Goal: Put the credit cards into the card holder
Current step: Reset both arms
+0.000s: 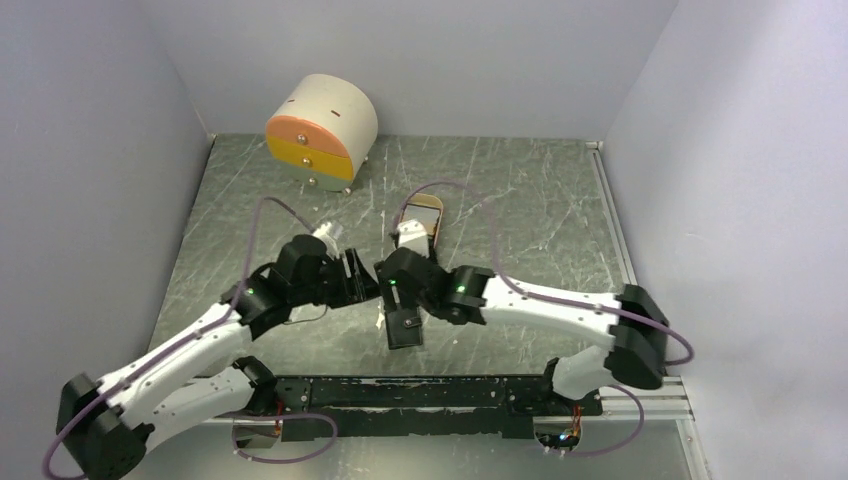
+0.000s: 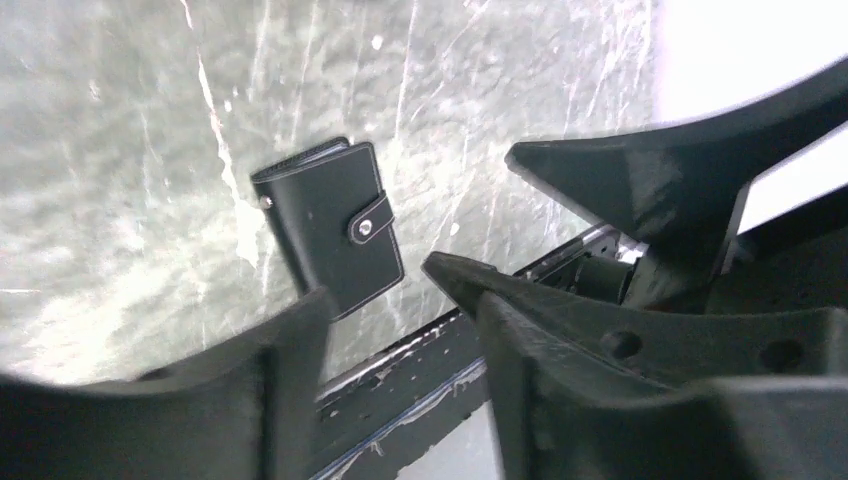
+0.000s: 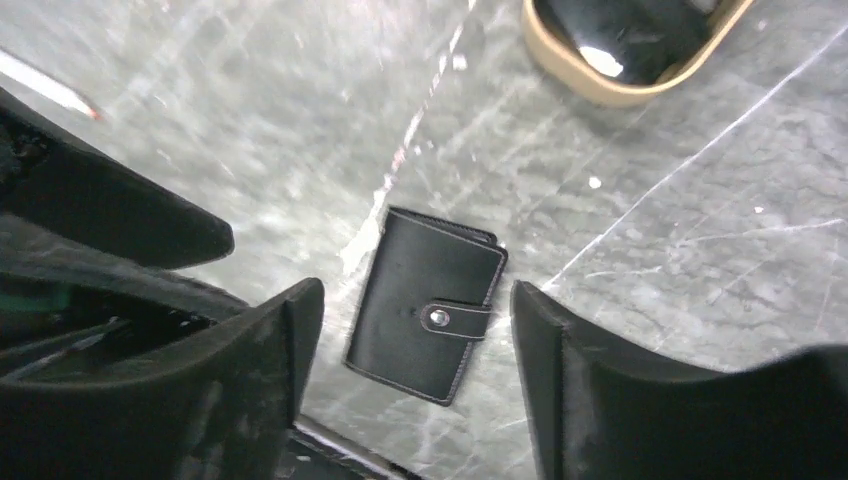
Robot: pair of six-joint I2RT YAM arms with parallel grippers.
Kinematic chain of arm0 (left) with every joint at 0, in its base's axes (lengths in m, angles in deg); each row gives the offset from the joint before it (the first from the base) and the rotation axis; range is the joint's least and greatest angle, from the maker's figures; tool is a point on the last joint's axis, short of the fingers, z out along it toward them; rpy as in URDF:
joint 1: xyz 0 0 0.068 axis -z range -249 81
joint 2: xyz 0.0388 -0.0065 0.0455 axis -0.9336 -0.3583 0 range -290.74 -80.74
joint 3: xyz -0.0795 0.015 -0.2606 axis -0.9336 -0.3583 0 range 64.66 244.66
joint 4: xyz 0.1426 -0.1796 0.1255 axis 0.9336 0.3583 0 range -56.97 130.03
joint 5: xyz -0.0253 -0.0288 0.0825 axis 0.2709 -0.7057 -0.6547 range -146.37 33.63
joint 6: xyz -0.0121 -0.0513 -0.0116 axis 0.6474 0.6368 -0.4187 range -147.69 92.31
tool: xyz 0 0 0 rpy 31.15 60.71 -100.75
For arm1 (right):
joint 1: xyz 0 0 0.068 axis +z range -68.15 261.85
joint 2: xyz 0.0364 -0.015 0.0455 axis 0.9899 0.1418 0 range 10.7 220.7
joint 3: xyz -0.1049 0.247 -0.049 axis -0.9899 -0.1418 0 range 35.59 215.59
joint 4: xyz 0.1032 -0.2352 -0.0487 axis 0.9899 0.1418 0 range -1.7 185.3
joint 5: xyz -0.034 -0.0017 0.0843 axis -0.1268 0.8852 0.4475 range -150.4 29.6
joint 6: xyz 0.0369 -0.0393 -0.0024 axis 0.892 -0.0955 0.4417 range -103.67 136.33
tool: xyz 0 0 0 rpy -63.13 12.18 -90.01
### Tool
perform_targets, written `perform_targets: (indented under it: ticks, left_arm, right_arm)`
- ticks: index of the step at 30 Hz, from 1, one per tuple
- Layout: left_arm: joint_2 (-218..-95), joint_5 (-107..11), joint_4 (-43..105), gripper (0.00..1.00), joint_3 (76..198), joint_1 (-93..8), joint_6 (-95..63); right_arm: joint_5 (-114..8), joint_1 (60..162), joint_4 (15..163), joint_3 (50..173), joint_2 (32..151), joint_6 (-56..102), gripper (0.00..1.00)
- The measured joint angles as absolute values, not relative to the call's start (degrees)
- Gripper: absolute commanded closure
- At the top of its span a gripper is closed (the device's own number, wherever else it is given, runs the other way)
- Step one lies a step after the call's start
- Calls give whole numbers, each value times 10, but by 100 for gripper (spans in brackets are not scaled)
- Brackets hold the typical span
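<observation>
Lying snapped closed, card holder (image 3: 425, 300), tan tray (image 3: 612, 99) holding dark glossy contents

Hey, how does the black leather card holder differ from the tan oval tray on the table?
The small black stitched card holder is rectangular with square corners; the tan-rimmed oval tray is rounded. The card holder is folded shut, its snap tab fastened; the tray is open on top, showing a glossy dark inside. Both lie flat on the scratched grey table.
</observation>
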State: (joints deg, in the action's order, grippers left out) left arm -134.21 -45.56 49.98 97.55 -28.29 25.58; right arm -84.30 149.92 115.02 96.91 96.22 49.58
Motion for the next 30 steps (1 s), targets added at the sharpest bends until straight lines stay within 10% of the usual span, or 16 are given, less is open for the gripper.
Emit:
perform_targets:
  ticks: [2,11,30]
  left_arm:
    - [-1310,-488,565,1,1034,-282,233]
    - [-1219,-586,689,1,1223,-283,162]
    - [-1087,-641,729,2,1129,-283,142]
  right_arm:
    - [-872,1498,1160,980,921,497,1]
    - [-926,1510,1181,982,770,552,1]
    - [-1003,1510,1225,869,600,635,1]
